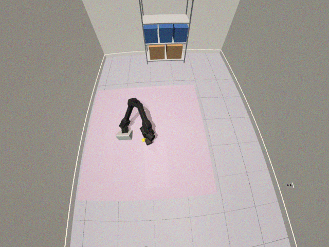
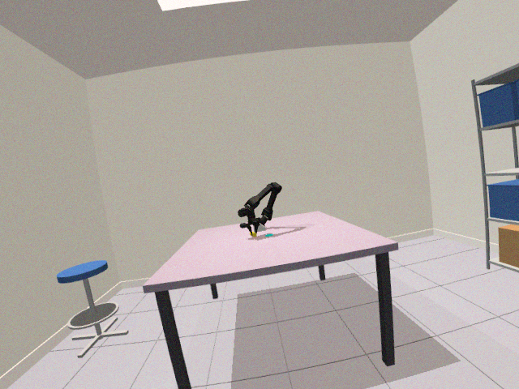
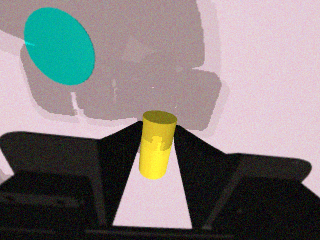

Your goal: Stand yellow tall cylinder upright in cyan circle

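Observation:
The yellow tall cylinder (image 1: 143, 139) (image 2: 254, 234) (image 3: 157, 150) lies on its side at the table surface, between the fingertips. My gripper (image 2: 253, 232) (image 3: 158, 127) points down and is shut on the cylinder, with one finger on each side of it in the wrist view. Whether the cylinder touches the table is too small to tell. The cyan circle (image 2: 268, 235) (image 3: 60, 47) lies flat on the table, at the upper left in the wrist view and a little right of the cylinder in the exterior view. The arm hides the circle in the top view.
The pink table (image 1: 172, 170) (image 2: 251, 259) carries the arm's pale base block (image 1: 124, 136), left of the gripper in the top view. A blue stool (image 2: 82, 271) and a shelf rack (image 1: 166, 19) with boxes stand away from the table. The arm's shadow falls around the circle.

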